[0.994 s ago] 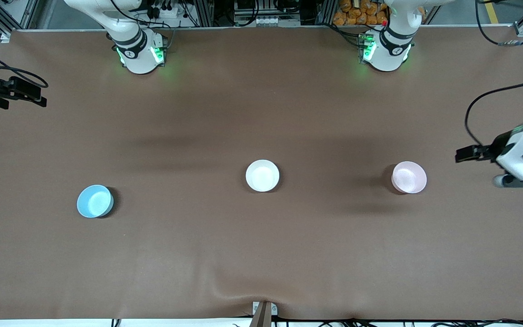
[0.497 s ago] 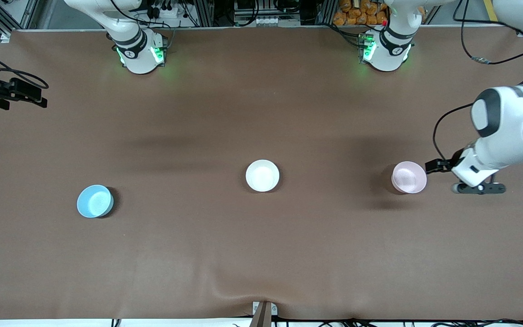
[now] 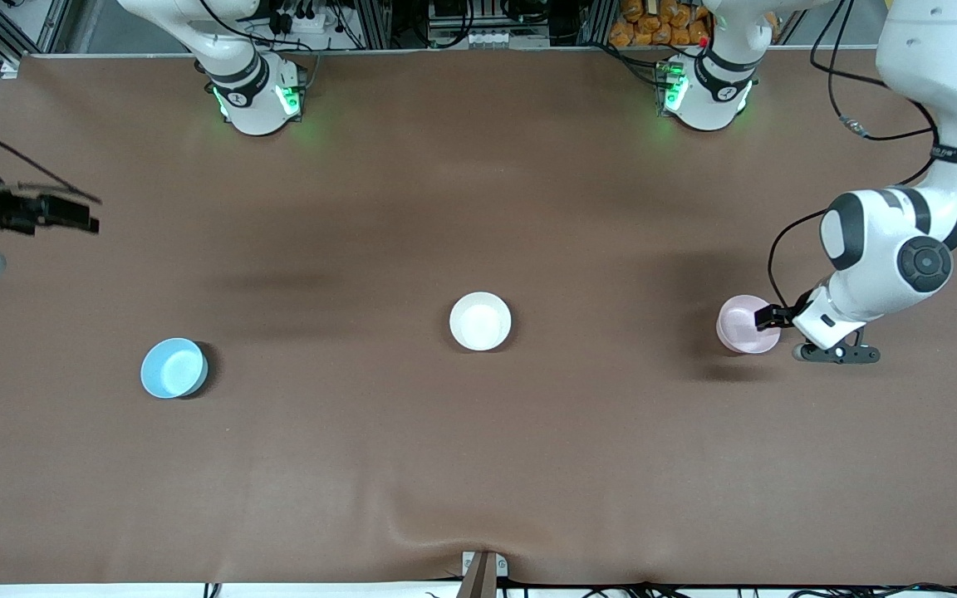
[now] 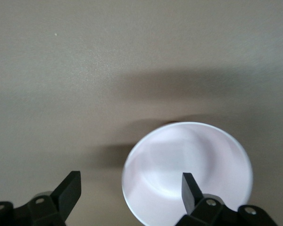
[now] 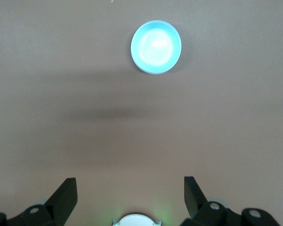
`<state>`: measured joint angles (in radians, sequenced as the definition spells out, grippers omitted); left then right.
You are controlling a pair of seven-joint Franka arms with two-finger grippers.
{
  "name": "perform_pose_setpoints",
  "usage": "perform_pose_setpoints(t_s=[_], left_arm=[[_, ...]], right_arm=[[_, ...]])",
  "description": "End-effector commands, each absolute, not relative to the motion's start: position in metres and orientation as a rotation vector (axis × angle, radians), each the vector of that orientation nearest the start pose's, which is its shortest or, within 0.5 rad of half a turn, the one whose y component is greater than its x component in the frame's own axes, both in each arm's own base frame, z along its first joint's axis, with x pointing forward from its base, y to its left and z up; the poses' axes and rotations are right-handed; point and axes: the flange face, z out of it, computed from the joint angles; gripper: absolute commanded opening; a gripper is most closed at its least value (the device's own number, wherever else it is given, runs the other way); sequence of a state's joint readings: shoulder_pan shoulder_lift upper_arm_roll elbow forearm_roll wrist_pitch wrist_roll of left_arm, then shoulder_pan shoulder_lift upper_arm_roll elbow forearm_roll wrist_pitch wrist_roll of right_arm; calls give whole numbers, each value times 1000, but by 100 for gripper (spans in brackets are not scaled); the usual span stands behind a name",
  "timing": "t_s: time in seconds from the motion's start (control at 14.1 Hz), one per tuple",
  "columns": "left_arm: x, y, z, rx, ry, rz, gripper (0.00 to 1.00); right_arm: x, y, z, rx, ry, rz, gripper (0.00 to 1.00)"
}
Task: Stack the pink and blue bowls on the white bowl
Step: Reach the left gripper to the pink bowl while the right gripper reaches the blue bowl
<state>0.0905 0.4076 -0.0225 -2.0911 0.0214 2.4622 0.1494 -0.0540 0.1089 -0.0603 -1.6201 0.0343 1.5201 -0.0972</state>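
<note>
Since a second ago, moved in from the left arm's end of the table: left gripper (image 3: 771, 316), now low over the rim of the small round pale pink plastic bowl (image 3: 744, 324); drifted a little nearer the front camera at the right arm's end: right gripper (image 3: 80, 218). Three bowls unmoved on the brown table covering (image 3: 478, 465). In the left wrist view, jaws spread, one finger (image 4: 191, 189) over the pink bowl's (image 4: 188, 172) inside, the other (image 4: 68, 190) above bare table outside the rim; nothing gripped. Right gripper (image 5: 127, 195) up in the air, jaws wide apart and empty, with the small round sky-blue plastic bowl (image 5: 156, 46) well apart from it on the table. Small round plain white plastic bowl (image 3: 480, 321) upright near the table's middle, between the other two. Blue bowl (image 3: 174, 368) toward the right arm's end, slightly nearer the front camera than the white one. Pink bowl toward the left arm's end, about level with the white one. No bowl stacked yet.
</note>
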Motion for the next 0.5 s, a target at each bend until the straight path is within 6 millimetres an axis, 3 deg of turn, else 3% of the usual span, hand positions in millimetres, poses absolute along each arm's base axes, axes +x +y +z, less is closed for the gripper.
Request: perform_pose_setpoints(t_s=[0.0, 0.07, 0.21, 0.43], left_arm=[[581, 45, 221, -3125, 264, 25, 72], [580, 46, 220, -3125, 267, 30, 68], [580, 50, 220, -3124, 286, 30, 47], [581, 49, 218, -3126, 286, 32, 29]], right_arm=[[591, -82, 504, -3065, 72, 287, 100], [602, -87, 489, -3072, 68, 262, 100], [622, -95, 463, -3091, 75, 191, 100], [644, -94, 425, -3113, 62, 119, 100]])
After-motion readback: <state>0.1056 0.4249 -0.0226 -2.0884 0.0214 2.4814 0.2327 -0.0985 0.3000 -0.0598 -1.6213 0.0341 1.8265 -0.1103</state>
